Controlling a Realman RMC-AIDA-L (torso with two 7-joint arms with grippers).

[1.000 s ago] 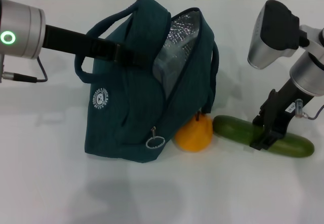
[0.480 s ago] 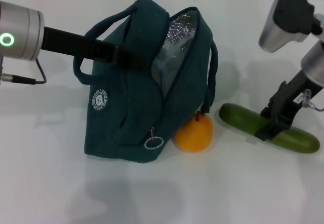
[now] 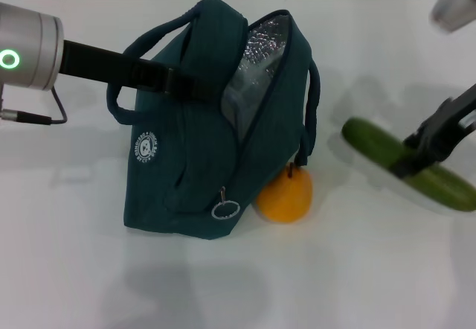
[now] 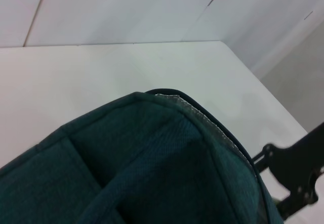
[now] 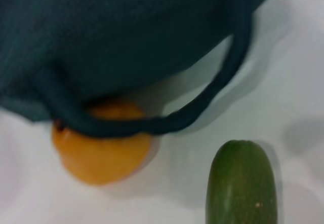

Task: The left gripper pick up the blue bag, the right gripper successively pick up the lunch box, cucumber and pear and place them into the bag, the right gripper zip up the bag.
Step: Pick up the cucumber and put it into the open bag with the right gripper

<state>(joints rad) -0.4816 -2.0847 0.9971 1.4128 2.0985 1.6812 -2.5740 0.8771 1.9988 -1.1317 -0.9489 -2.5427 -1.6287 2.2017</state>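
place: lab test bench | evidence: bare white table (image 3: 357, 284) (panelled white wall (image 4: 126, 11))

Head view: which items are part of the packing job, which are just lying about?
Job items:
- blue bag, held open by the left claw
- cucumber, gripped by the right claw
- pear, on the table against the bag
- lunch box: not clearly visible

Lying about:
- nothing besides the white table
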